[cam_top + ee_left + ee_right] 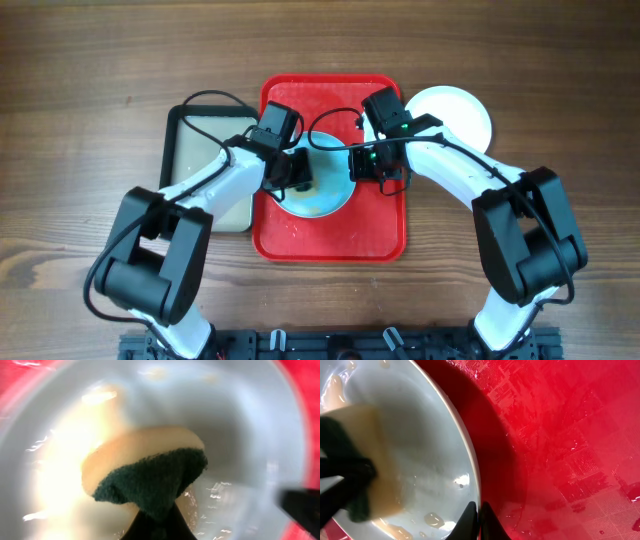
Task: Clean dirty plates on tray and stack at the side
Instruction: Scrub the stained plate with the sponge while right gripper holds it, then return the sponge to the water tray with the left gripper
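A pale blue plate lies wet on the red tray. My left gripper is shut on a yellow and green sponge and presses it onto the plate. My right gripper is shut on the plate's right rim, one finger inside and one outside. The sponge also shows in the right wrist view, with brownish suds around it. A white plate lies on the table just right of the tray. I cannot tell whether another plate lies under it.
A black-rimmed basin of cloudy water stands left of the tray, under my left arm. The tray floor is wet. The wooden table stretches to both sides.
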{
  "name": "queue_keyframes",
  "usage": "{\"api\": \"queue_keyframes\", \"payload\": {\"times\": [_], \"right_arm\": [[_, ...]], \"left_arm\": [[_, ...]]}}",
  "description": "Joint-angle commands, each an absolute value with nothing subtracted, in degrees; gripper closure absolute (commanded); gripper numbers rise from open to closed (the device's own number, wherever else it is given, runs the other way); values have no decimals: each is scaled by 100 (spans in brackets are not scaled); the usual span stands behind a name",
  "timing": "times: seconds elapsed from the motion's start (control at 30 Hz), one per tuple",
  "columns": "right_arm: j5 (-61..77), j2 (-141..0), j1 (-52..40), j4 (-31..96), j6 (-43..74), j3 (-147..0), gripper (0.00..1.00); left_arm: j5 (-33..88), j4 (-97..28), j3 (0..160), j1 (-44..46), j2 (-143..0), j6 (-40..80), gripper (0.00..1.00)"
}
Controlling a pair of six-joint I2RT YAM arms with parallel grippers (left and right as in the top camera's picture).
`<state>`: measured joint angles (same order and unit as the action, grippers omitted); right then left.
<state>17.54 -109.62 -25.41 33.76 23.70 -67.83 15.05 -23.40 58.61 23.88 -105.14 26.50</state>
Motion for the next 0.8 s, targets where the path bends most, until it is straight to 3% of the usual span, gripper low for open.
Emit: {"api": "queue_keyframes", "payload": {"times": [0.0, 0.23, 0.43, 0.5, 0.7, 0.77], "right_arm": [[2067, -11028, -2652, 3341, 2259, -6775, 96], [2010, -11028, -2652, 3326, 2268, -6775, 95], [1931, -11028, -2652, 3299, 2272, -6775, 90], [1931, -11028, -2652, 3260, 2285, -6775, 91], [1909, -11028, -2652, 3236, 2440, -6775, 91], [1800, -11028, -2652, 3238, 2456, -6775, 85]], "left_arm": [[2917, -2209, 5701, 2477, -10774, 2394, 96], [2327, -2250, 5745, 2403, -8986, 2272, 96], [-1599, -3514, 5743, 2209, -7188, 2587, 96], [-2239, -4125, 5743, 1907, -7094, 2788, 96], [-2255, -4797, 5548, 668, -7179, 2794, 96], [-2145, -4783, 5450, 342, -7179, 2792, 96]]}}
